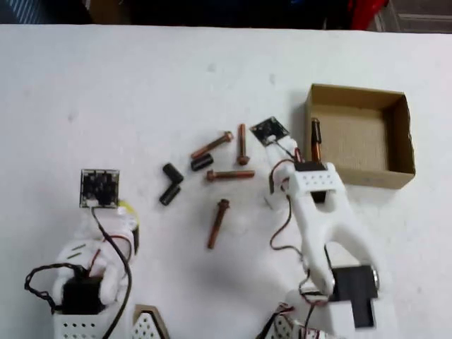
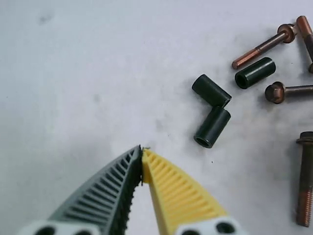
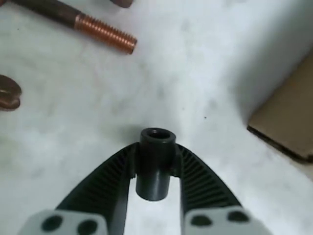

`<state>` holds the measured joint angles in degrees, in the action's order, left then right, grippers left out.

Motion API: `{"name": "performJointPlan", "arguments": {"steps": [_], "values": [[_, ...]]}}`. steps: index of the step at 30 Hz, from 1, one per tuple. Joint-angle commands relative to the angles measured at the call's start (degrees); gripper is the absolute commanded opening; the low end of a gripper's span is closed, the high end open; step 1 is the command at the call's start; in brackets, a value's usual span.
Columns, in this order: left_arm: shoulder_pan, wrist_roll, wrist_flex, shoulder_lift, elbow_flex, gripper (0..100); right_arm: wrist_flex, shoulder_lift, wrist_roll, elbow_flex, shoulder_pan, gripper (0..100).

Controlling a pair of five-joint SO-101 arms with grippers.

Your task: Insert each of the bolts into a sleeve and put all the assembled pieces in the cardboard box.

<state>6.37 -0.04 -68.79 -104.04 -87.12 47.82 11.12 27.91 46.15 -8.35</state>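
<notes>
Your right gripper (image 3: 155, 148) is squeezing a black sleeve (image 3: 155, 169) between its two fingers. The open end of the sleeve points away from the wrist. Your left gripper (image 2: 142, 151) is pinched together with nothing in it, down at 8 o'clock on the table (image 1: 106, 85). Three other sleeves (image 1: 171, 174) and four bolts (image 1: 230, 174) lie loose near the middle of the table. The cardboard box (image 1: 400, 134) sits at 2 o'clock. One copper and dark piece (image 1: 316, 140) lies inside it, by the wall nearest the bolts.
</notes>
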Motion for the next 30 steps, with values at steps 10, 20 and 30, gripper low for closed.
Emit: {"name": "performJointPlan", "arguments": {"steps": [10,20,30], "values": [[-4.09,-3.34,-3.52,-0.13,10.37,2,0.57,31.60,-4.84,13.63,0.75,1.7],[-4.62,-6.24,-5.10,10.95,20.57,2,4.88,47.52,-5.27,19.78,0.84,1.6],[-11.56,-6.15,-5.01,35.65,33.14,2,6.64,61.49,-5.27,26.55,0.84,1.6]]}}
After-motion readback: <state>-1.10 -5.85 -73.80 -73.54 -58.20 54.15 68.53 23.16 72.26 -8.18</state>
